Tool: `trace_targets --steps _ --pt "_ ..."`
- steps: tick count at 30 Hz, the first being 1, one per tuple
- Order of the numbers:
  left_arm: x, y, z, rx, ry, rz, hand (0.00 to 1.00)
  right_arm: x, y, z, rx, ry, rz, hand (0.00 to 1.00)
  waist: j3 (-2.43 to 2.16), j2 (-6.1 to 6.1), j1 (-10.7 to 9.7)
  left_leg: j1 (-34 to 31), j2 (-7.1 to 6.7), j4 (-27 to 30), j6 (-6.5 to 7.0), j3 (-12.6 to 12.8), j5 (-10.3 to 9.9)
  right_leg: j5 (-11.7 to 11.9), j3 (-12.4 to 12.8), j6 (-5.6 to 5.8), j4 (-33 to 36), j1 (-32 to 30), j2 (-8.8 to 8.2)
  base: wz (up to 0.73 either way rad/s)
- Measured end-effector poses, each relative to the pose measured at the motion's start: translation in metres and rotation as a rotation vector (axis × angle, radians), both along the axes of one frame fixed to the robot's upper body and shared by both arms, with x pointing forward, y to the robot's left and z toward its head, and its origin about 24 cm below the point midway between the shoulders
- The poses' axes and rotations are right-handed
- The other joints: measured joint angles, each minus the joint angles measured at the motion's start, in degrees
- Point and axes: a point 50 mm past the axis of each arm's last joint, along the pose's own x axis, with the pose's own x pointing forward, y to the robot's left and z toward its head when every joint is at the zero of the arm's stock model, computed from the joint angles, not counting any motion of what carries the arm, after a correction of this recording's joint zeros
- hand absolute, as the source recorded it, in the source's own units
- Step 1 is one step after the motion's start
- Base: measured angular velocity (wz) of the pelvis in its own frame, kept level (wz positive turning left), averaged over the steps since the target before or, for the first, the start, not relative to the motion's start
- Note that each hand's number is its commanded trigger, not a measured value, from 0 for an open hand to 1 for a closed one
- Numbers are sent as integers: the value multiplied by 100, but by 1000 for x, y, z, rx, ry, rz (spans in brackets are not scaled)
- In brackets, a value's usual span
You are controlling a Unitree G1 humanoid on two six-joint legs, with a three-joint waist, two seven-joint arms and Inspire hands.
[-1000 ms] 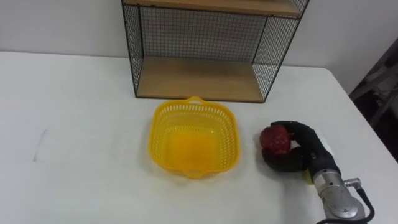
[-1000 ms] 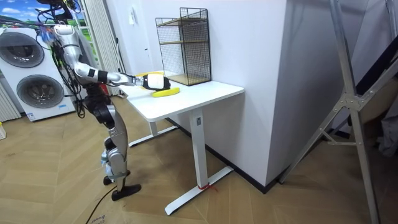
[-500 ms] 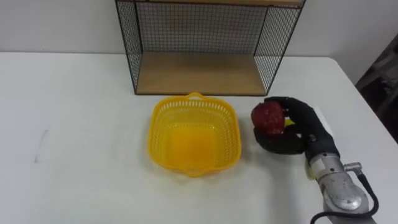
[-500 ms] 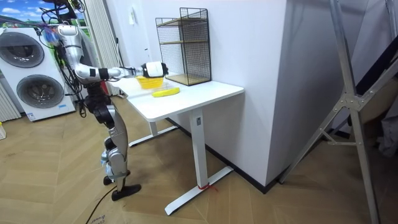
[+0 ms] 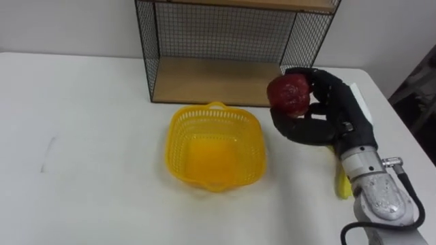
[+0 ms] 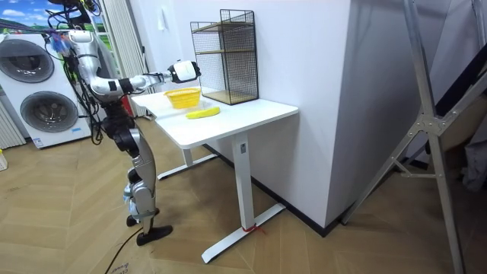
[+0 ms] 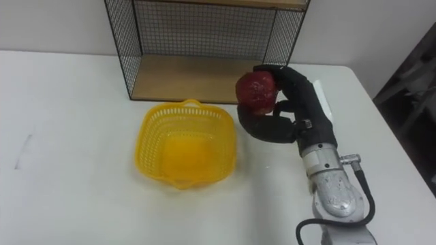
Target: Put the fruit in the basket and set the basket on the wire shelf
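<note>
Right hand (image 5: 327, 112), fingers curled round red fruit (image 5: 288, 92), holds it above counter (image 5: 88, 136) at empty basket's (image 5: 176, 136) 2 o'clock. Best: carry toward 8 o'clock until over the centre, lower inside rim, then release. Banana (image 5: 343, 184) waits at 4 o'clock.

Right hand (image 5: 325, 112): is wearing a black skin, a white tag sitting on its back.
Forearm: is showing as a silver-grey cylinder.
Cable: black, is looping beside the wrist.

red apple (image 5: 289, 93) gripped in right hand (image 5: 335, 110), beside empty yellow basket (image 5: 174, 146)
</note>
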Motion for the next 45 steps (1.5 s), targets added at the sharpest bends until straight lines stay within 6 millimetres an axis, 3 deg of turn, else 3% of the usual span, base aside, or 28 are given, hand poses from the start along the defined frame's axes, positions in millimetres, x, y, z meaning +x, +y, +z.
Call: trace_targets --steps 4,8,10,11,12,13,14,15,16,31,45 --pt "3 -4 -2 -18 18 -31 0 -1 16 -1 -94 3 84 100 -8 88 0 -30 2 -3 3 19 10 8 -1 -4 11 -37 0 0" --pt "5 -4 -2 -18 14 -35 0 -3 23 -4 -123 23 144 100 2 79 64 -31 2 -10 2 33 13 8 3 -3 11 -41 0 0" --pt "11 -3 -2 -15 4 -40 0 -4 25 -6 -142 37 180 97 33 24 150 -33 1 -8 3 32 13 8 -3 -3 13 -41 -1 0" --pt "12 -2 -1 -14 4 -41 0 -4 26 -6 -145 41 190 90 38 4 161 -34 1 -7 3 29 13 8 -6 -3 12 -41 -1 0" --pt "13 -2 -1 -12 5 -49 0 -5 29 -8 -145 50 214 65 50 -23 176 -37 2 -1 3 21 13 8 -16 -3 10 -39 -1 3" --pt "14 -1 -1 -11 8 -54 0 -6 33 -9 -145 59 240 22 60 -58 188 -38 2 6 3 16 14 8 -23 -3 9 -37 -1 0" --pt "14 -1 -2 -11 13 -58 0 -6 35 -10 -146 64 252 15 61 -75 196 -39 2 8 3 15 14 8 -25 -3 6 -37 -2 0" --pt "15 -1 -2 -12 15 -67 0 -7 38 -11 -146 72 273 15 58 -108 233 -40 2 13 3 15 13 8 -25 -3 4 -37 -4 0" --pt "15 -1 -2 -14 17 -67 0 -7 40 -12 -146 83 289 2 46 -136 262 -38 2 15 3 18 13 8 -23 -2 3 -37 -5 0" --pt "17 -1 -1 -5 13 -86 0 -11 51 -18 -171 124 365 0 79 -48 290 -49 0 -2 5 -18 14 10 -60 -2 1 -25 -8 0" --pt "20 -1 -1 -8 6 -80 0 -11 50 -18 -184 118 357 0 71 -46 269 -50 -1 7 5 -25 15 9 -68 -2 2 -22 -11 0"
